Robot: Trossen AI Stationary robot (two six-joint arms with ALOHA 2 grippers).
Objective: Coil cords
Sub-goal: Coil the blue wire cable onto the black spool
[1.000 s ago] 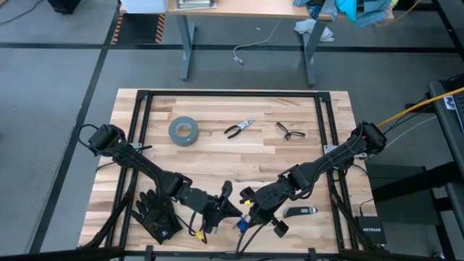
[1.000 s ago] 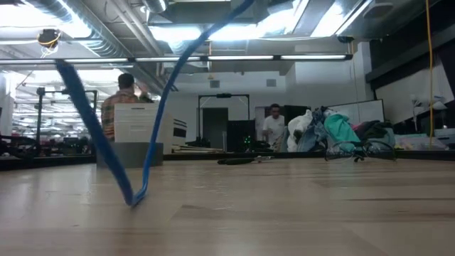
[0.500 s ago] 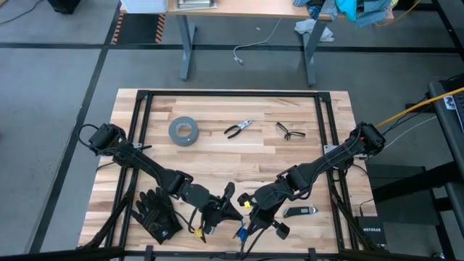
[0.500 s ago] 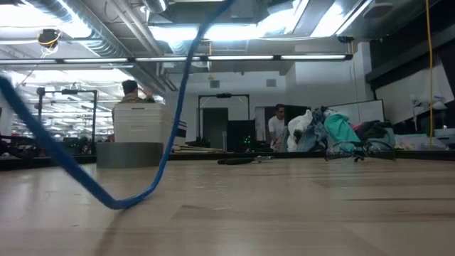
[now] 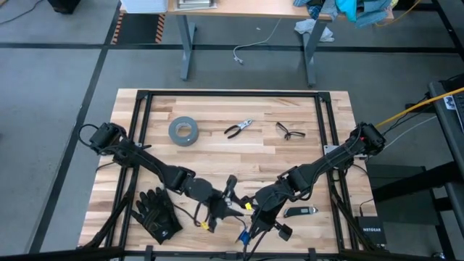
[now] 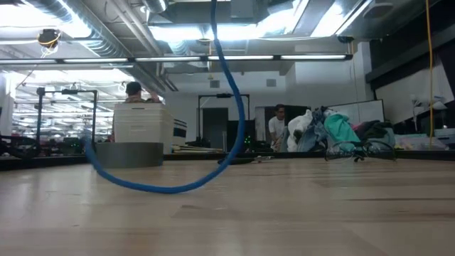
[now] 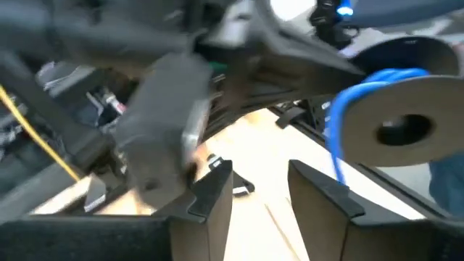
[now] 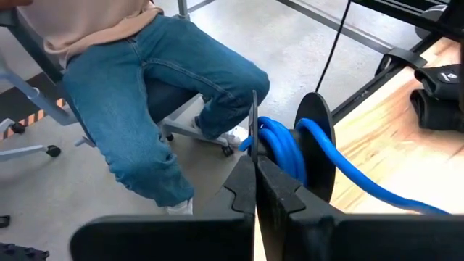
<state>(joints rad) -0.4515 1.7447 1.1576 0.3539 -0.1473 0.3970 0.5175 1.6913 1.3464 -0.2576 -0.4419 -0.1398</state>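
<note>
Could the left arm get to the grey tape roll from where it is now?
Probably yes. The left gripper is open and holds nothing, and the wood between it and the tape roll looks bare. The right gripper is shut beside the blue cord.

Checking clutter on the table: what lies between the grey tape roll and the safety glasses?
Pliers lie between the tape roll and the glasses, as the high view shows.

Both arms reach inward over the near edge of the wooden desk point(image 5: 217, 156), the left tool point(image 5: 217, 208) and right tool point(image 5: 255, 215) close together beside a bit of blue cord point(image 5: 242, 235). Black gloves point(image 5: 158, 212) lie near the left arm. Farther back sit a grey tape roll point(image 5: 183, 130), pliers point(image 5: 238, 128) and glasses point(image 5: 289, 131).
</note>
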